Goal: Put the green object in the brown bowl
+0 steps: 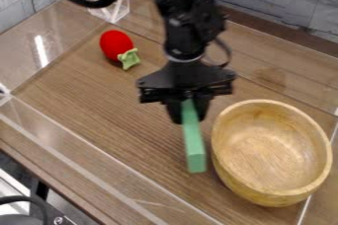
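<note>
The tool (187,104) pinches the green object (193,138) by its top end; the bar dangles just beside the brown bowl (272,151). Held so high, it might swing and clip the rim.

Wood-grain tabletop (79,101), dark brown, planks running diagonally — glossy patches of glare at upper left. Clear plastic barrier (79,185) along the near edge. Pale grey wall (284,2) behind, top right.
</note>
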Action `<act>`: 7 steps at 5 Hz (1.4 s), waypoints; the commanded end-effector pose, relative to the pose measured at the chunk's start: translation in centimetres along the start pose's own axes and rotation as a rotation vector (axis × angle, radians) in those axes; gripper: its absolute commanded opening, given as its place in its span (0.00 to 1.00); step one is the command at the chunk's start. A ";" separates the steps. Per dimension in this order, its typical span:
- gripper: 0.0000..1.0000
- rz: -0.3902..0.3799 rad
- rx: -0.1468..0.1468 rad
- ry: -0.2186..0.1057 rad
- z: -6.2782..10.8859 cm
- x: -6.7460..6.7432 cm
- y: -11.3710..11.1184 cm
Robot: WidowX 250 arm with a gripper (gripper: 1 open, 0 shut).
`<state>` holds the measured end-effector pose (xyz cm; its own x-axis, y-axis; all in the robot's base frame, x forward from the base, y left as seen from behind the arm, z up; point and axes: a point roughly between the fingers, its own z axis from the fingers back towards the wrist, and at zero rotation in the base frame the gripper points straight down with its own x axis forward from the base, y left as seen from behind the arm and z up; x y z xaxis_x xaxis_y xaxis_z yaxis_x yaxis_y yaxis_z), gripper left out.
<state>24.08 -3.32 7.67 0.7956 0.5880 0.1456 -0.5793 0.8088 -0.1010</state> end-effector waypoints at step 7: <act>0.00 0.075 -0.138 0.049 2.3 -3.7 -8.6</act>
<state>25.26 -12.69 8.98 0.7690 0.6361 0.0633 -0.6139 0.7625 -0.2043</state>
